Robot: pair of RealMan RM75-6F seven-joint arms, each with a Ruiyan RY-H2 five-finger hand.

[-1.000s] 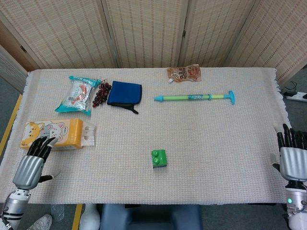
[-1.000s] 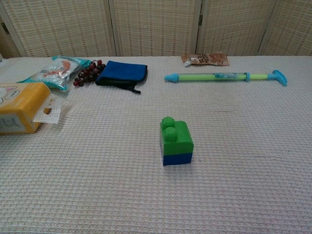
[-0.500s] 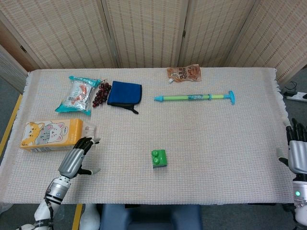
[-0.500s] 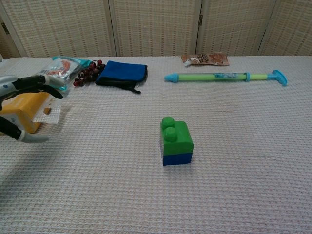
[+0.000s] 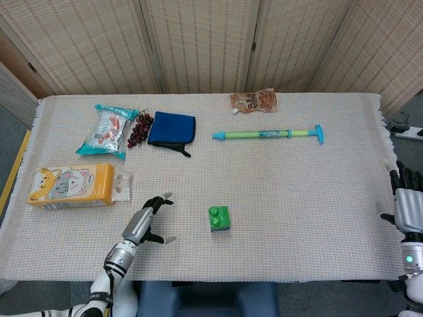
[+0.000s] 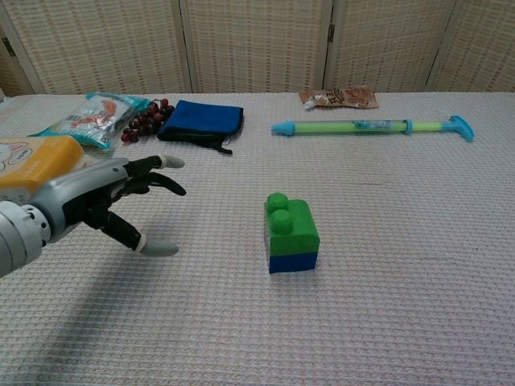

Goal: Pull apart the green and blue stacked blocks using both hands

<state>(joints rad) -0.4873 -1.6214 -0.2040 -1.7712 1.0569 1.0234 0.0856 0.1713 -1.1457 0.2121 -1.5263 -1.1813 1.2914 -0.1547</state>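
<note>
Standing near the middle of the woven table cloth (image 5: pixel 297 198), toward its near edge, the green block (image 6: pixel 290 223) is seen stacked on the blue block (image 6: pixel 293 262), the two still joined and touched by neither hand. The left hand (image 5: pixel 144 223) is held to the left of the stack, near it but apart, with its fingers (image 6: pixel 161 163) spread, pointed toward the blocks and empty. The right hand (image 5: pixel 408 205) is seen only in the head view, at the table's right edge and well apart from the blocks; its fingers are extended and nothing is held in it. At the far left, a yellow cat-printed box (image 5: pixel 66 185) is laid near the left edge, and beyond it a teal snack packet (image 5: pixel 106 131), a bunch of dark grapes (image 5: pixel 139 129) and a blue pouch (image 5: pixel 172 129) are set side by side. Further right, a long green and blue water pump toy (image 5: pixel 268 135) is laid across the far half of the table, and a brown sachet (image 5: pixel 253 101) is placed just beyond it, near the far edge. Behind the table a woven folding screen (image 5: pixel 211 43) is stood.
</note>
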